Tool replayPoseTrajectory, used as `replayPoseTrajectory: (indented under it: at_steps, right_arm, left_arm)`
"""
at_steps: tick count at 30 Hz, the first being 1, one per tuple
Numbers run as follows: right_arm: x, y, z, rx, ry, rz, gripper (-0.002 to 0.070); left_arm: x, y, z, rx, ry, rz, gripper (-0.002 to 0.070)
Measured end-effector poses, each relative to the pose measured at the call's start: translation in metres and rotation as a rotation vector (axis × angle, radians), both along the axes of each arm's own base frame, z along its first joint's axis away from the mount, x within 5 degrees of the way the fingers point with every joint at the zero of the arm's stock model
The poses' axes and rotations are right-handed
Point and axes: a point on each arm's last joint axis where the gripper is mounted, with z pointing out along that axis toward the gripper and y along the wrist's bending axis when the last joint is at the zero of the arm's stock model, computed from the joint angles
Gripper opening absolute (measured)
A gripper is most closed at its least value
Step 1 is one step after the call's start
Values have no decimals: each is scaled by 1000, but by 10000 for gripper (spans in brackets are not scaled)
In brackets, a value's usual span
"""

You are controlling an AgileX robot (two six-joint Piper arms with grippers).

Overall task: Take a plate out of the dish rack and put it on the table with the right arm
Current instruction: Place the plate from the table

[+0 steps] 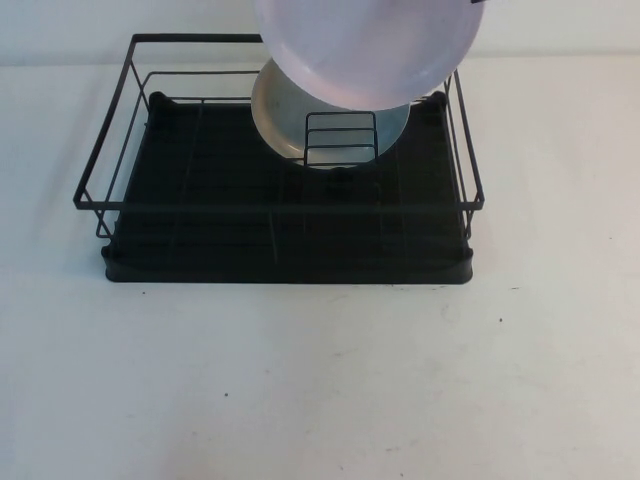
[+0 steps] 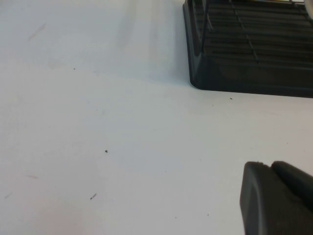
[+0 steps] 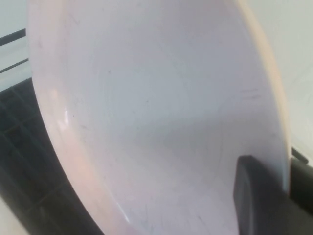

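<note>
Nearest to the camera, the white table (image 1: 320,380) is wide and bare, with a few small dark specks. The left gripper (image 2: 276,198) is low over this surface, near the left front corner of the dish rack (image 2: 249,54) but not touching it; only a dark part of it shows, but it is clenched. Further back, the dish rack (image 1: 285,215) stands on the table, black wire on a black ribbed tray. At its back, a grey-blue plate (image 1: 290,120) stands upright behind the small wire divider (image 1: 340,140). Above it, the pale pink plate (image 1: 370,45) is lifted and tilted, clear of the rack. The right gripper (image 3: 286,183) is clamped on the rim of this plate (image 3: 161,117), one dark finger (image 3: 259,196) on its inner face, the other probably behind the rim.
</note>
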Motion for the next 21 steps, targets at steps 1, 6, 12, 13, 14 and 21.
replayPoseTrajectory:
  at_steps: [1,6,12,13,14,21]
  right_arm:
    - [-5,-2,3,0,13,-8,37]
    - [-36,-12,11,44,84,-51,37]
    - [-86,-25,-3,147,176,-97,37]
    - [-96,-27,-8,180,204,-100,37]
    - [-106,-28,-13,213,240,-102,37]
    - [-148,-33,-60,351,537,-171,37]
  left_arm:
    - [0,0,0,0,0,0,-4]
    - [0,0,0,0,0,0,-4]
    - [0,0,0,0,0,0,-4]
    - [0,0,0,0,0,0,-4]
    - [0,0,0,0,0,0,-4]
    - [0,0,0,0,0,0,-4]
